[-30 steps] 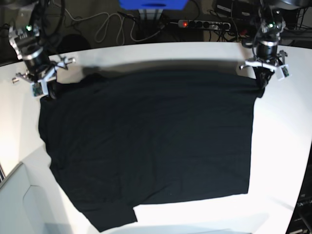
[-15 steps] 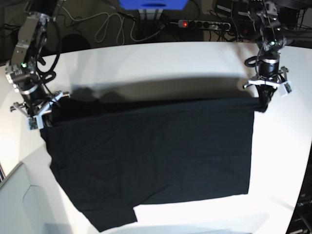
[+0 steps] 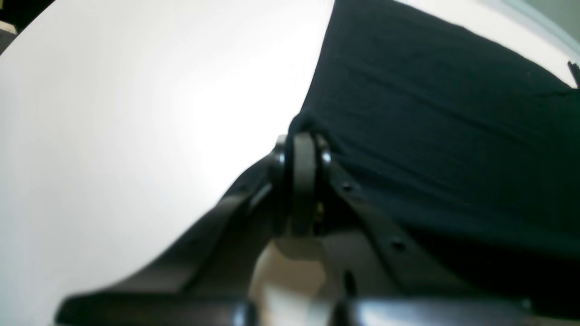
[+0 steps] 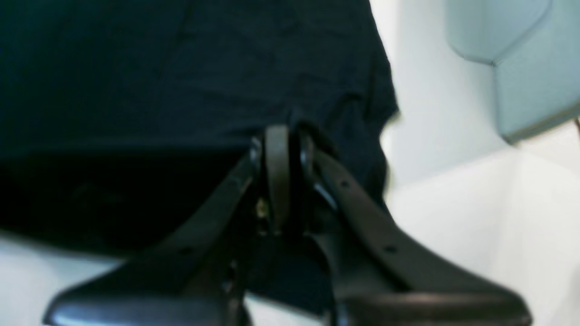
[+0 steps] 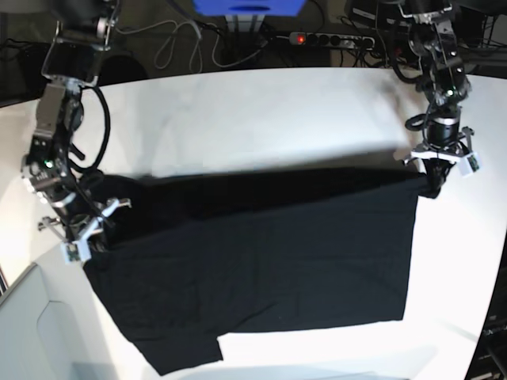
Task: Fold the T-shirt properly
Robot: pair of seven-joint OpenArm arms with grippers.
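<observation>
1. Black cotton T-shirt (image 5: pixel 253 261): lies spread on the white table (image 5: pixel 261 119), plain side up, no print showing. Its far edge is raised and carried over the body of the cloth, making a fold line across the width.
2. Left gripper (image 5: pixel 435 180): clamped tight on the shirt's far corner at the table's right in the base view; cloth bunches at the tips in the wrist view.
3. Right gripper (image 5: pixel 85 231): pinched closed on the opposite corner.
4. Progress, judged: first lengthwise fold is under way, not yet laid flat. The sleeve (image 5: pixel 186 352) and further folds remain.
</observation>
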